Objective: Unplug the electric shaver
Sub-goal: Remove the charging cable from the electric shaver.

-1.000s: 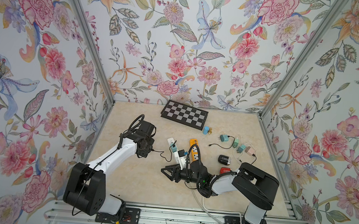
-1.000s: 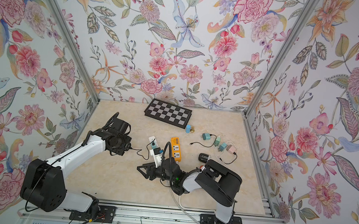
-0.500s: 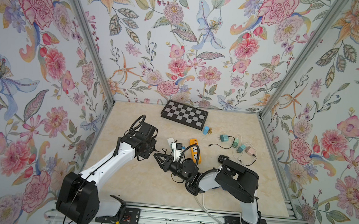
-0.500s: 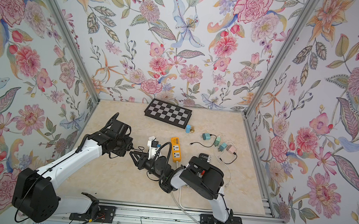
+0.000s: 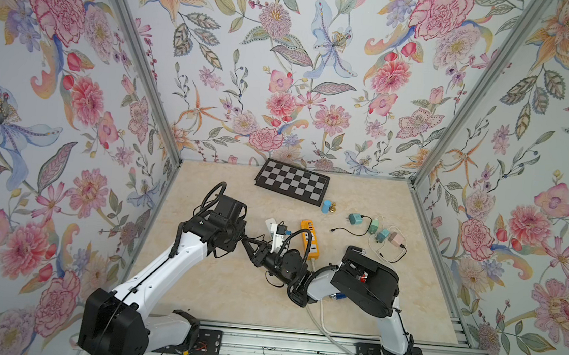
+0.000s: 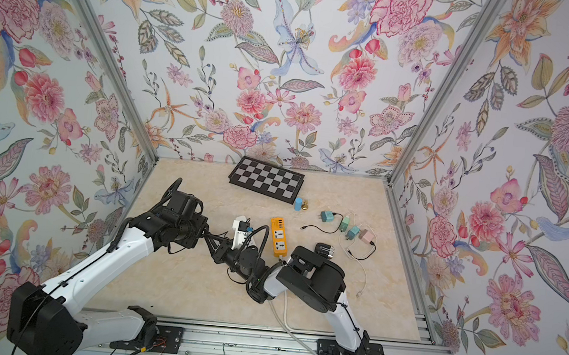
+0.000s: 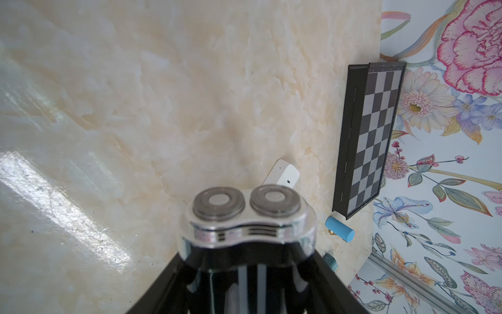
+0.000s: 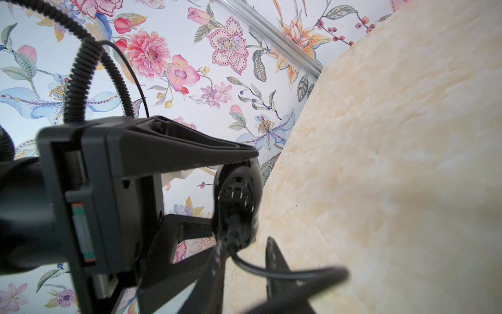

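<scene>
The left end effector (image 7: 248,258) is gripping the black electric shaver with two round silver foil heads (image 7: 245,217) and holding it clear of the cream marbled surface (image 5: 230,293). In both top views the shaver is sitting to the left of the orange-yellow power strip (image 5: 308,238), past the white plug block (image 5: 271,228) that is lying just beside the strip. A thin black cable (image 8: 271,273) is running out of the shaver's rounded base, still plugged in.

A second ago the right end effector (image 8: 243,242) was lying near the strip's front end, well apart from the shaver, with its fingers spread wide. Now it is reaching across to the shaver's base, facing the left end effector. The left end effector is also higher than before. The right fingers are standing on either side of the cable's plug, closer together than before. One seems to be touching the plug and the other is showing a gap, so I cannot tell whether it is gripping yet.
</scene>
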Tool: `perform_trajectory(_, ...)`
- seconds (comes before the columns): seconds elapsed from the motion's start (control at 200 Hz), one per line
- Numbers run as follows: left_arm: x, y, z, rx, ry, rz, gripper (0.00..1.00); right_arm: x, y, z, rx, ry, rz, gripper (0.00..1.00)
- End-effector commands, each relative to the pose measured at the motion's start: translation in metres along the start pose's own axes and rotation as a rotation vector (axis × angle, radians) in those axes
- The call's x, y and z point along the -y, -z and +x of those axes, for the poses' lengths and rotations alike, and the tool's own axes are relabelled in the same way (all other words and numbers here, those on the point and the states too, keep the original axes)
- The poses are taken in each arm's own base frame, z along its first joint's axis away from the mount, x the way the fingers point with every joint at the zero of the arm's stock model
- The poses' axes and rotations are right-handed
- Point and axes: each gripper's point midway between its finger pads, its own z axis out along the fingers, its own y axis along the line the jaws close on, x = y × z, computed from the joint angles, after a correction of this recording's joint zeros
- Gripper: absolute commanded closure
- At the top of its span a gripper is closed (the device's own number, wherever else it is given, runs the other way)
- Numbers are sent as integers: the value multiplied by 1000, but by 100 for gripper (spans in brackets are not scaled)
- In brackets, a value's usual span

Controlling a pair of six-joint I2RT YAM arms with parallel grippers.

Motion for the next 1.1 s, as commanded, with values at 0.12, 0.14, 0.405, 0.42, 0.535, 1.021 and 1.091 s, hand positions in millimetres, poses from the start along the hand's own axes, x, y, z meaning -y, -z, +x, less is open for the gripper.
perform_trajectory(0.12,-11,3,-2,18,11,-16,52,-25,-4,-11,64,4,-78,73)
perform_trajectory(0.14,-11,2,-2,18,8,-15,52,-23,-5,-12,66,3,-76,74)
perform_trajectory(0.405,-8,2,-1,10,3,4,52,-29,-11,-12,80,-15,-103,86)
perform_trajectory(0.42,-8,2,0,9,2,5,52,-29,-11,-12,80,-18,-104,87)
perform_trajectory(0.535,-7,2,0,5,1,12,52,-30,-12,-10,70,-30,-113,92)
perform_trajectory(1.021,-4,6,-5,29,-5,23,52,-31,-7,-24,145,-93,-117,100)
perform_trajectory(1.091,-4,6,-5,32,-12,20,52,-29,-5,-24,130,-90,-117,100)
